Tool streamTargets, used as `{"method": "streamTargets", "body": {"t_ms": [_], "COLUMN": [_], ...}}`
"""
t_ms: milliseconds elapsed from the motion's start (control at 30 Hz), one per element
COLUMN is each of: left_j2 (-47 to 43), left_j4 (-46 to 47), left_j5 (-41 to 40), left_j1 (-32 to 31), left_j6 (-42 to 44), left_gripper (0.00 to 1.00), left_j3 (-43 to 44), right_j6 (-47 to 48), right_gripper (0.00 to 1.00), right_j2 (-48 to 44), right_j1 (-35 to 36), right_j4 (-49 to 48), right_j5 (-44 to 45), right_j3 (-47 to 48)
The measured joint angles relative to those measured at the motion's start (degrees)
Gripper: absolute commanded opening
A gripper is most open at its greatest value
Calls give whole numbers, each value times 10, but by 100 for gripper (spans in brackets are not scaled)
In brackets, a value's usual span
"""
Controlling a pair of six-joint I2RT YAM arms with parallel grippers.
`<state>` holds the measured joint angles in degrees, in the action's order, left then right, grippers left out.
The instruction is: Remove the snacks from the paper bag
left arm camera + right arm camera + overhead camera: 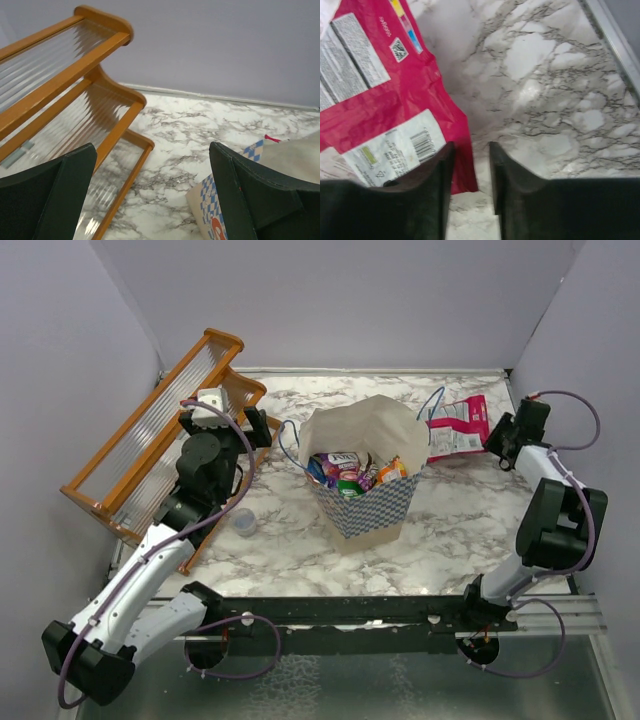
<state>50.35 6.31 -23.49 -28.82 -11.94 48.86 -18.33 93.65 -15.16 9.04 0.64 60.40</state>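
We are holding our right gripper point(471, 147) with its jaws narrowly apart at a corner of the large pink-red pouch point(458, 427). The pouch is lying flat near the worktop's point(460, 510) far right corner, likely set there to clear the paper bag point(365, 505). The bag is standing mid-worktop, holding the other snacks point(350, 475). Our left gripper point(152, 147) is gaping wide beside the orange rack point(150, 440). Plain lilac walls are enclosing the marble-patterned top.

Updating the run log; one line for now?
pouch: on table | other snacks: in bag | right fingers: ajar by pouch | left fingers: open
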Motion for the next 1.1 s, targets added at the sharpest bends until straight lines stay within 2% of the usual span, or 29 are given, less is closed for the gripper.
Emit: {"method": "streamTargets", "body": {"t_ms": [67, 100, 300, 500, 700, 867, 967, 1100], "left_j2": [15, 18, -13, -35, 18, 56, 68, 75], "left_j4": [-52, -76, -196, -277, -330, -374, -386, -389], "left_j5": [-36, -47, -55, -15, 67, 127, 174, 228], "left_j1": [-1, -1, 0, 0, 0, 0, 0, 0], "left_j6": [-35, -50, -122, -158, -171, -175, -177, -185], "left_gripper": [99, 99, 99, 99, 99, 99, 96, 89], "left_j3": [32, 44, 86, 148, 251, 279, 290, 295], "right_j6": [4, 4, 9, 3, -1, -15, -25, -26], "right_gripper": [70, 77, 100, 99, 99, 99, 99, 95], "right_j2": [-2, -6, -102, -216, -246, -251, -251, -251], "right_j1": [-10, -14, -12, -12, -12, -9, 9, 79], "right_j4": [5, 7, 14, 12, 43, 64, 68, 102], "right_j5": [-10, -20, -88, -146, -200, -306, -363, -400], "right_j3": [-5, -5, -11, -14, 21, 87, 118, 150]}}
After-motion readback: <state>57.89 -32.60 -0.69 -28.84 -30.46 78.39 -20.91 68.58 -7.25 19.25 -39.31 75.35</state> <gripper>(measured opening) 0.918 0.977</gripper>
